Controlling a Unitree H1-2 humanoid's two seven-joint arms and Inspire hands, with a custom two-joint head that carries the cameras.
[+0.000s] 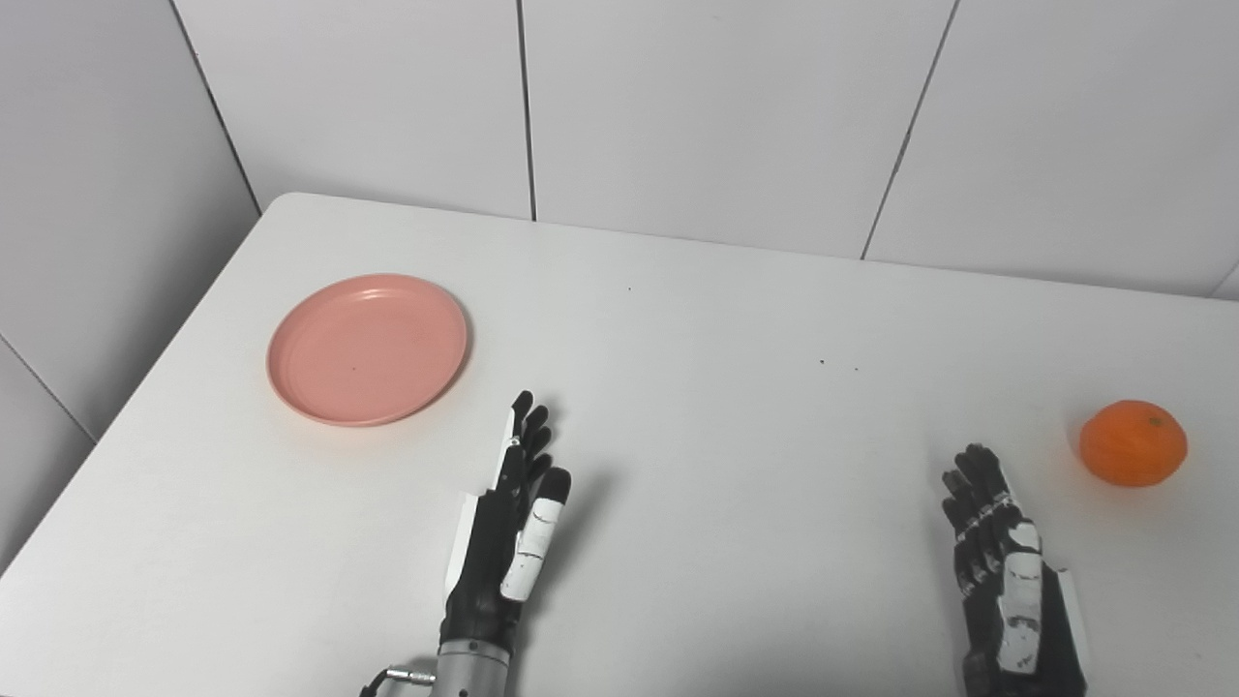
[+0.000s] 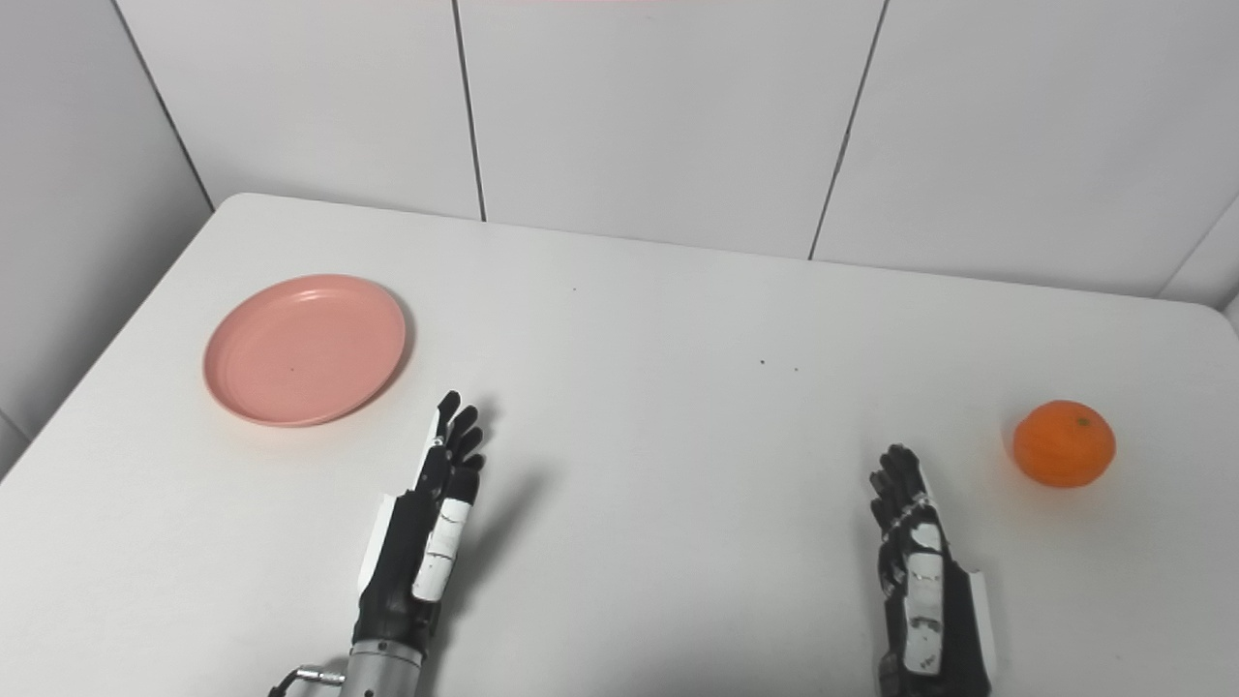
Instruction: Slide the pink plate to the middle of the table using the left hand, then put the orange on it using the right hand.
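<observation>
Left hand [image 1: 508, 528] near pink plate [image 1: 368, 348], apart.

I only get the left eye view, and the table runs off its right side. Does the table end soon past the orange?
Observer: The right eye view shows the far right corner of the table. It is rounded and lies behind and to the right of the orange.
Operator: Is anything lying on that stretch past the orange?
Observer: No. In the right eye view only bare tabletop shows between the orange and the picture's right edge.
</observation>
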